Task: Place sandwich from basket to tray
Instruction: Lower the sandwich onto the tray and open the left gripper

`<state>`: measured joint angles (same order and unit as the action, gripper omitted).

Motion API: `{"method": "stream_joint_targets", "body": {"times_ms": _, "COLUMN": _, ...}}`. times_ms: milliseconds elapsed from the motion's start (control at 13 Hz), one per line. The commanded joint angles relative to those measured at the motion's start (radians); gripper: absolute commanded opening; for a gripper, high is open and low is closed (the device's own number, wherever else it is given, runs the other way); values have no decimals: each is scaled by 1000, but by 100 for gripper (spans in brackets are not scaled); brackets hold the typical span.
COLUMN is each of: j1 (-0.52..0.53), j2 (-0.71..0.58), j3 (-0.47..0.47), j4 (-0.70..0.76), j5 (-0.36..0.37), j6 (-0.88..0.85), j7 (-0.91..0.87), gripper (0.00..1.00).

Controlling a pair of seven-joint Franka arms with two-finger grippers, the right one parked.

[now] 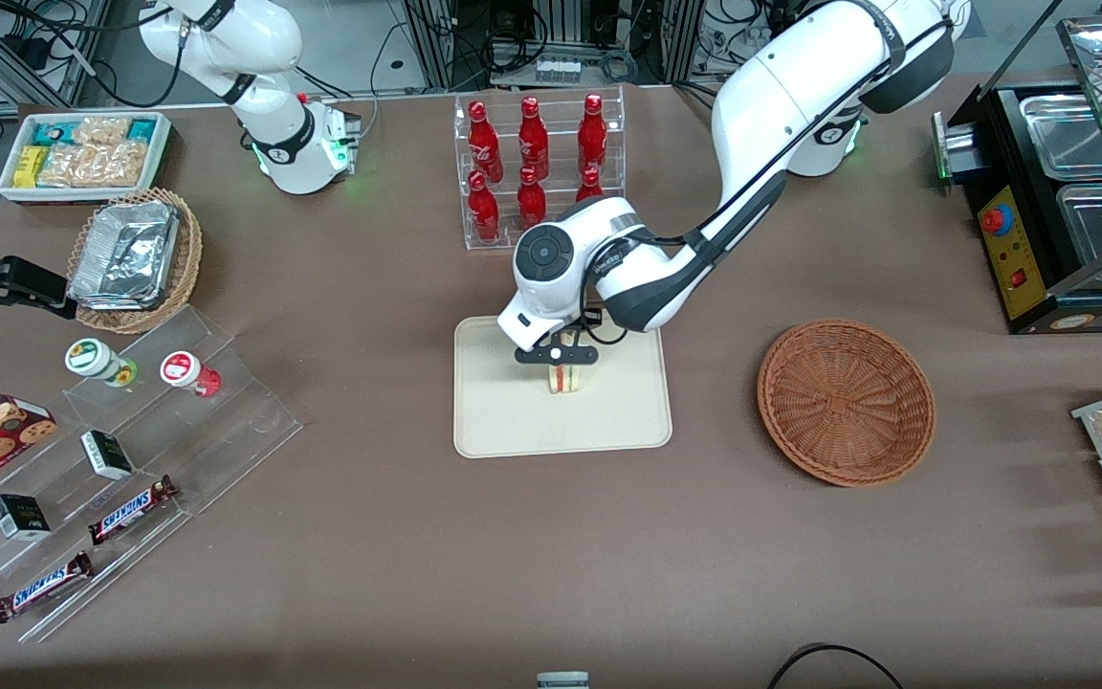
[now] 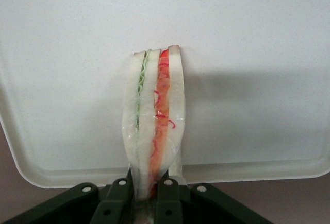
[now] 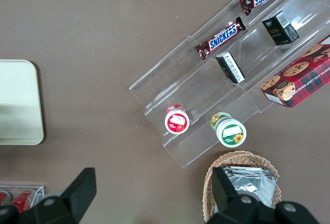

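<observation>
One sandwich (image 1: 565,379) stands on edge over the single cream tray (image 1: 513,421), pinched between the fingers (image 2: 117,195) of the left arm's end effector (image 1: 558,356), which is closed on it from above. In the wrist view the wedge shows three pale bread layers with one green and one red filling stripe, its tip pointing away from the end effector and the tray surface under it; whether it touches the tray cannot be told. The one reddish-brown basket (image 1: 846,400) sits beside the tray on the brown worktop (image 1: 551,555), toward the working arm's end, with nothing in it. Farther from the front camera than the tray, a clear rack holds six red bottles (image 1: 534,158). Toward the parked arm's end, a stepped acrylic stand carries two Snickers bars (image 1: 130,508), two small dark boxes (image 1: 107,454) and two round lidded pots (image 1: 97,359).
</observation>
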<state>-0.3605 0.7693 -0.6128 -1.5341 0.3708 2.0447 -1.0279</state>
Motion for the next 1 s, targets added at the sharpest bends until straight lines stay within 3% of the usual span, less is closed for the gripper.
{"method": "stream_joint_targets", "body": {"times_ms": 0, "j1": -15, "j2": 16, "j3": 5, "j4": 35, "j5": 23, "j6": -3, "j7": -27, "gripper": 0}}
{"method": "stream_joint_targets", "body": {"times_ms": 77, "j1": -15, "j2": 18, "j3": 5, "j4": 35, "j5": 25, "j6": -3, "j7": -27, "gripper": 0}}
{"method": "stream_joint_targets", "body": {"times_ms": 154, "j1": -15, "j2": 21, "j3": 4, "j4": 35, "j5": 48, "j6": -3, "j7": -31, "gripper": 11}}
{"method": "stream_joint_targets", "body": {"times_ms": 308, "j1": -15, "j2": 36, "j3": 4, "j4": 37, "j5": 71, "j6": -1, "j7": -32, "gripper": 43}}
{"method": "stream_joint_targets", "body": {"times_ms": 385, "j1": -14, "j2": 34, "j3": 4, "j4": 37, "j5": 71, "j6": 0, "j7": -29, "gripper": 62}}
{"method": "stream_joint_targets", "body": {"times_ms": 462, "j1": -14, "j2": 34, "j3": 4, "j4": 38, "j5": 73, "j6": 2, "j7": -29, "gripper": 100}}
{"method": "stream_joint_targets", "body": {"times_ms": 769, "j1": -3, "j2": 8, "j3": 2, "j4": 89, "j5": 63, "j6": -30, "j7": -32, "gripper": 100}}
{"method": "stream_joint_targets", "body": {"times_ms": 923, "j1": 6, "j2": -43, "j3": 1, "j4": 133, "j5": 57, "j6": -130, "j7": -34, "gripper": 100}}
